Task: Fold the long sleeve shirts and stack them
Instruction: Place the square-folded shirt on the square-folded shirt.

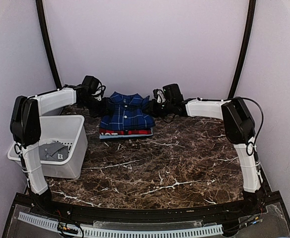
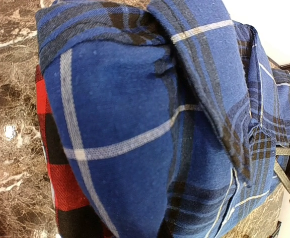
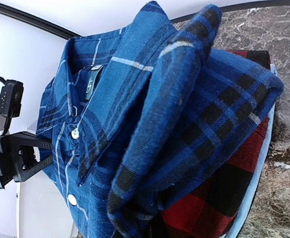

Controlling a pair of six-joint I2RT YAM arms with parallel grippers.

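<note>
Left gripper and right gripper were clamped on the blue shirt at its nine and three o'clock edges. It lay folded atop the red-and-black shirt, at twelve o'clock on the table.

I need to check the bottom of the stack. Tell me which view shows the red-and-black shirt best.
The right wrist view: there the red-and-black shirt shows as a broad plaid patch under the blue shirt. The left wrist view gives only a narrow strip at the blue shirt's edge; the top view, just a thin red line.
</note>
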